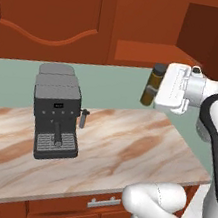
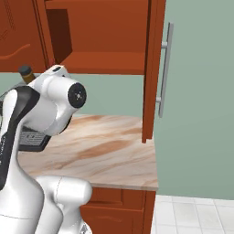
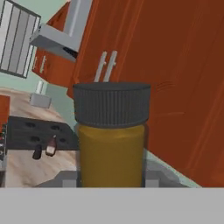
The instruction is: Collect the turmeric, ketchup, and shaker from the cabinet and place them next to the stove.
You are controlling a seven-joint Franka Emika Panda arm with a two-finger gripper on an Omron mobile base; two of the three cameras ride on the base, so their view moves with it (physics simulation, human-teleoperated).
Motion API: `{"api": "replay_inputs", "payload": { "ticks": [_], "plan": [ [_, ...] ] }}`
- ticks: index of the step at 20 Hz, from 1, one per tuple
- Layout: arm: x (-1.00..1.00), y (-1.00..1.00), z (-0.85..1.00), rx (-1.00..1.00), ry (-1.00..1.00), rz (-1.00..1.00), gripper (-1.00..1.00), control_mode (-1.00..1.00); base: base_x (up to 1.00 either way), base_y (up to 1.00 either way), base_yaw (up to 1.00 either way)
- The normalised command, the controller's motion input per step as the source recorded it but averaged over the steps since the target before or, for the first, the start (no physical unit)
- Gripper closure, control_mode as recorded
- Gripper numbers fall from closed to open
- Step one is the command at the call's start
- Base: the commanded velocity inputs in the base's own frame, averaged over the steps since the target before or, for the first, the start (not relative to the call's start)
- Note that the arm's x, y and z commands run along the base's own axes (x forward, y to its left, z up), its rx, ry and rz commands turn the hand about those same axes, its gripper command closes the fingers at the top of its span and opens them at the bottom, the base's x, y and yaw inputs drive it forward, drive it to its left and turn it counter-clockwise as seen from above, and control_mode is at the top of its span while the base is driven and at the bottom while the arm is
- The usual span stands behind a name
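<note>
The red-brown cabinet (image 1: 151,22) runs along the wall above everything, and its open-doored shelf niche (image 2: 103,61) looks bare from where I stand. Below it lies the marbled countertop (image 1: 125,144), pale with brown streaks, backed by a green wall. On the left of that counter sits a dark grey espresso machine (image 1: 55,112), upright, with its steam wand (image 1: 83,118) sticking out to the right.

Up in the air at the far right end of the counter, just under the shelf, the gripper (image 1: 157,89) is clamped on the turmeric (image 1: 152,84); the jar stands upright, clear of the counter, its dark cap (image 3: 112,105) on top and the olive-yellow body below. In the hand view the two fingers (image 3: 65,178) press against the jar's sides low down.

Far beyond the jar in that same view lies the black stove (image 3: 37,134), and just beside its near edge stand the ketchup (image 3: 51,145) and the small dark shaker (image 3: 37,152), close together on the counter.
</note>
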Motion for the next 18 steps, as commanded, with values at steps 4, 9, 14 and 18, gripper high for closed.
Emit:
{"api": "replay_inputs", "payload": {
  "ticks": [4,9,14,18],
  "plan": [
    [-0.20,0.14,-0.10,-0.01,-0.01,0.04,1.00,1.00,-0.55,0.49,0.14],
    [0.00,0.00,0.00,0.00,0.00,0.00,1.00,1.00,-0.65,0.83,0.21],
    [0.00,0.00,0.00,0.00,0.00,0.00,1.00,1.00,-0.55,0.96,0.20],
    [0.00,0.00,0.00,0.00,0.00,0.00,1.00,1.00,-0.34,1.00,0.17]
  ]
}}
